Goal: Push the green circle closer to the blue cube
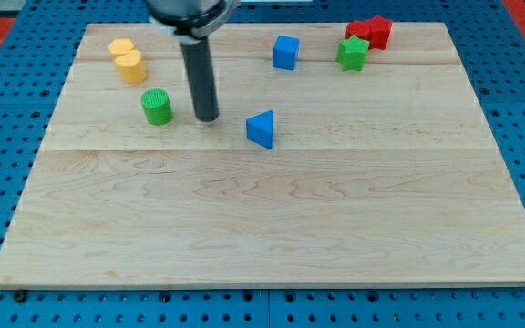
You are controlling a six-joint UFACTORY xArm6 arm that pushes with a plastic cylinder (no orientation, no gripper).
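Green circle [157, 107] sits upper left on board [272, 228], just below yellow blocks [128, 60]. Rod's tip [207, 119] down on wood just right of it, small gap, not touching, holding nothing. Blue cube [285, 52] up near top, well apart. Blue triangle [261, 128] right of tip. Green star [353, 54] touching red blocks [370, 32], top right.

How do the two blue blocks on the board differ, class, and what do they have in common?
Shape: the blue cube is boxy; the blue triangle is a wedge.
Place: the blue cube sits nearer the view's top; the blue triangle lies lower, toward the middle.
Neighbour: my tip stands just left of the blue triangle, far from the blue cube.
Shared: colour; both untouched.
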